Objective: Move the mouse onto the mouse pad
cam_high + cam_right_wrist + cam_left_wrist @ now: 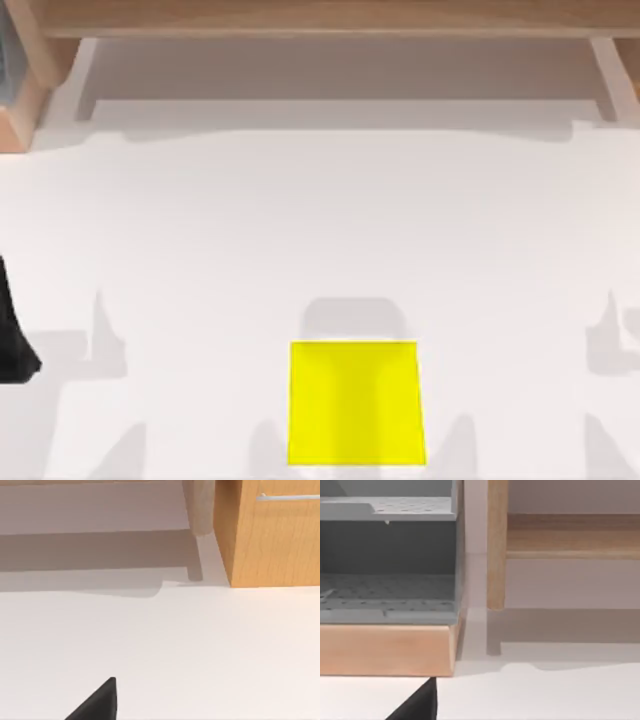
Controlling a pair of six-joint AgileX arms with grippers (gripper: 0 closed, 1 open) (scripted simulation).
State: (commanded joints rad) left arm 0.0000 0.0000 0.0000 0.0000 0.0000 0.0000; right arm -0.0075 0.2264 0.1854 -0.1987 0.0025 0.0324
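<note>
The mouse pad [355,403] is a flat, bright yellow square lying on the white table [320,230] near the front edge, slightly right of centre. Nothing rests on it. The mouse is out of view. My left arm is parked at the table's left edge, where a black part of its gripper [14,345] shows, far from the pad. A black corner of that gripper [417,704] also shows in the left wrist view. In the right wrist view a black corner of my right gripper [97,701] hangs over bare table.
A wooden rail [320,20] runs along the far side. The left wrist view faces a wooden-based unit with grey perforated shelves [387,595] and a wooden post [496,545]. A wooden cabinet [270,535] with a metal handle stands beyond the right gripper.
</note>
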